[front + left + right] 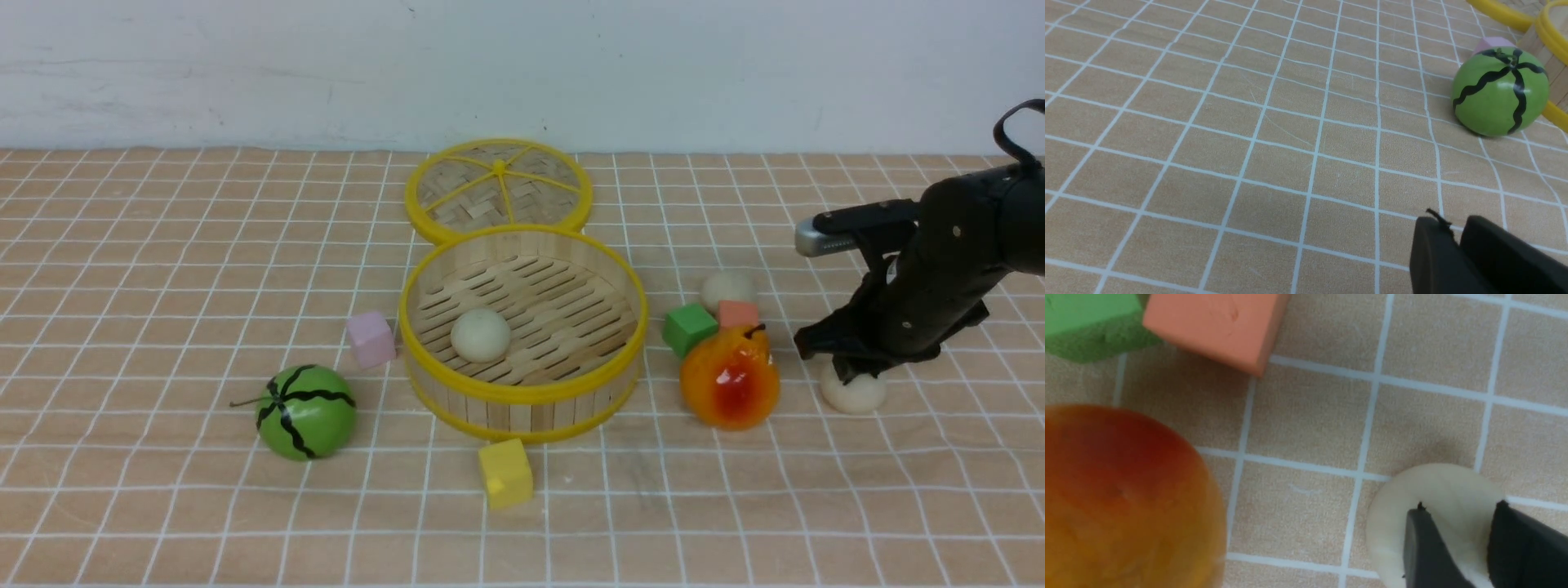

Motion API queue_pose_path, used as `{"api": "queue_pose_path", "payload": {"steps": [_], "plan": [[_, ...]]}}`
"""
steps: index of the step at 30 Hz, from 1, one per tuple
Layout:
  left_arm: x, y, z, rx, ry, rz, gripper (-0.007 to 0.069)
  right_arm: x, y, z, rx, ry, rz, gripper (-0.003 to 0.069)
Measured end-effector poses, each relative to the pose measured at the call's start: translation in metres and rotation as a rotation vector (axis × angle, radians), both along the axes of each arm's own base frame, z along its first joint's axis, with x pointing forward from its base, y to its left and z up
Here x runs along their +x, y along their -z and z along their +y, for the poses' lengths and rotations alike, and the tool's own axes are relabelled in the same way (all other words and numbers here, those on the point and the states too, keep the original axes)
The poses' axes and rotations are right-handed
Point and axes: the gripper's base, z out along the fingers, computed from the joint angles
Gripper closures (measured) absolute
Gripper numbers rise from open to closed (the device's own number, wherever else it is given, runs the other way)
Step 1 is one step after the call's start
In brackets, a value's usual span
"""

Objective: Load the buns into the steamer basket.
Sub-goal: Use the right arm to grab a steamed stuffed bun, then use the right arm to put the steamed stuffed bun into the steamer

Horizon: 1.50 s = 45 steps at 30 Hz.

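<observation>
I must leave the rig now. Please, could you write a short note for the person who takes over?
Left hand: shut, empty.
Right hand: down on a cream-white round bun; grip unclear.
Done: one cream-white bun lies inside the round bamboo steamer basket.
To do: the bun under the right hand, and a third bun behind the coral cube, both outside the basket.

The round bamboo basket [522, 404] stands upright. One cream bun [480, 335] lies inside it; a second bun [728, 287] and a third bun [853, 394] sit to its right.
</observation>
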Motion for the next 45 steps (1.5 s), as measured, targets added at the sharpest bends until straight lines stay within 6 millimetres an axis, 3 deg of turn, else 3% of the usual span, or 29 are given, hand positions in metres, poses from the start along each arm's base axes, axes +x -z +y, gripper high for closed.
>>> {"api": "queue_pose_path", "payload": {"steps": [6,8,10,16,20,26,29,31,34,35,38,39,41,45], "plan": [[0.0,0.0,0.0,0.0,0.0,0.0,0.0522,0.0,0.0,0.0,0.002,0.001,0.003,0.0484],[0.0,0.0,0.0,0.0,0.0,0.0,0.0519,0.0,0.0,0.0,0.002,0.002,0.005,0.0596],[0.0,0.0,0.0,0.0,0.0,0.0,0.0516,0.0,0.0,0.0,0.002,0.002,0.005,0.0648],[0.0,0.0,0.0,0.0,0.0,0.0,0.0515,-0.002,-0.007,0.001,0.021,0.011,-0.011,0.0659],[0.0,0.0,0.0,0.0,0.0,0.0,0.0512,-0.006,-0.028,0.003,0.061,0.023,-0.06,0.0659],[0.0,0.0,0.0,0.0,0.0,0.0,0.0506,-0.006,-0.085,0.016,0.203,-0.024,-0.174,0.0659],[0.0,0.0,0.0,0.0,0.0,0.0,0.0502,-0.003,-0.112,0.041,0.312,-0.115,-0.233,0.0659],[0.0,0.0,0.0,0.0,0.0,0.0,0.0501,-0.002,-0.12,0.051,0.353,-0.154,-0.256,0.0659],[0.0,0.0,0.0,0.0,0.0,0.0,0.0499,0.004,-0.13,0.086,0.449,-0.262,-0.303,0.0659],[0.0,0.0,0.0,0.0,0.0,0.0,0.0498,0.009,-0.126,0.1,0.484,-0.303,-0.307,0.0659],[0.0,0.0,0.0,0.0,0.0,0.0,0.0498,0.018,-0.114,0.118,0.527,-0.341,-0.307,0.0659],[0.0,0.0,0.0,0.0,0.0,0.0,0.0498,0.026,-0.093,0.13,0.55,-0.351,-0.278,0.0659],[0.0,0.0,0.0,0.0,0.0,0.0,0.0498,0.03,-0.078,0.135,0.563,-0.354,-0.257,0.0659],[0.0,0.0,0.0,0.0,0.0,0.0,0.0492,0.045,-0.03,0.142,0.58,-0.347,-0.196,0.0643]]}}
